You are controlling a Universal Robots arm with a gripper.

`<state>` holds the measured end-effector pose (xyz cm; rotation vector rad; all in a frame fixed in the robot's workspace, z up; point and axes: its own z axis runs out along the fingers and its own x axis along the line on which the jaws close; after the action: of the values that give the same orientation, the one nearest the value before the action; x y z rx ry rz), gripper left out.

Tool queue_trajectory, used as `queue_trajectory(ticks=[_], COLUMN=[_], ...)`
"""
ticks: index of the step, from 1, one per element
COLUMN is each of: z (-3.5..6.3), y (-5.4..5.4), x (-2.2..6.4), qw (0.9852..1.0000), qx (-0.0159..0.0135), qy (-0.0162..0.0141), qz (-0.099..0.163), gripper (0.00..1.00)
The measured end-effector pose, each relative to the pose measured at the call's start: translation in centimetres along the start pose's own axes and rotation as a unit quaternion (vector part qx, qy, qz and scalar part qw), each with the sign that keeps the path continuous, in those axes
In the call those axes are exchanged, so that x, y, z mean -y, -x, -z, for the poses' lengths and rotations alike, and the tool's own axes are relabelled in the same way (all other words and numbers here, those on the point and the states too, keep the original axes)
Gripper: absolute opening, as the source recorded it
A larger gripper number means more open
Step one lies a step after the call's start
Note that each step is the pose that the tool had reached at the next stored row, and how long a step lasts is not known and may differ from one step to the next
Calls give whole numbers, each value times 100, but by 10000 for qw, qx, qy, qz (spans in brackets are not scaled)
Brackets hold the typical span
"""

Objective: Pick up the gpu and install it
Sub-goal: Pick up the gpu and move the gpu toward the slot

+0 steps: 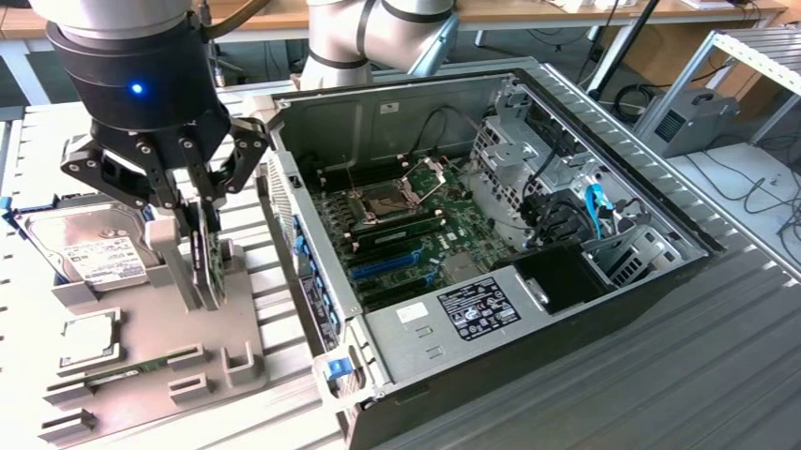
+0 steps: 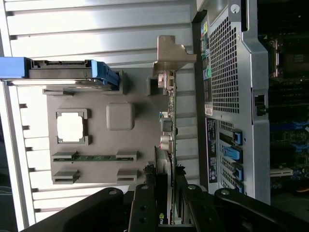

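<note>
End effector directly above the upright gpu — fingers pinching its top edge — card's long axis running between them.

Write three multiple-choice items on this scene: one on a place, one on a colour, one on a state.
1. Where is the gpu?
A. in the gray tray beside the computer case
B. on the floor
C. in a cardboard box

2. What colour is the carrier around the hard drive?
A. red
B. yellow
C. blue

3. How is the computer case?
A. closed, panel on
B. open, motherboard showing
C. wrapped in plastic

Answers:
1 A: the gpu stands on edge in the tray, with the hand closed on it.
2 C: blue shows along the drive's edges.
3 B: the board lies in plain sight inside.
</note>
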<state>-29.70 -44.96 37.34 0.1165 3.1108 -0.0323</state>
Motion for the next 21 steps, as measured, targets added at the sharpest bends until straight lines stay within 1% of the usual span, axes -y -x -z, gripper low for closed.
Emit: queue_trajectory(ticks=[21], z=[78], y=[2], x=[2], qw=[10000], qx=[0], qy=[0], qz=[0], gripper=[26])
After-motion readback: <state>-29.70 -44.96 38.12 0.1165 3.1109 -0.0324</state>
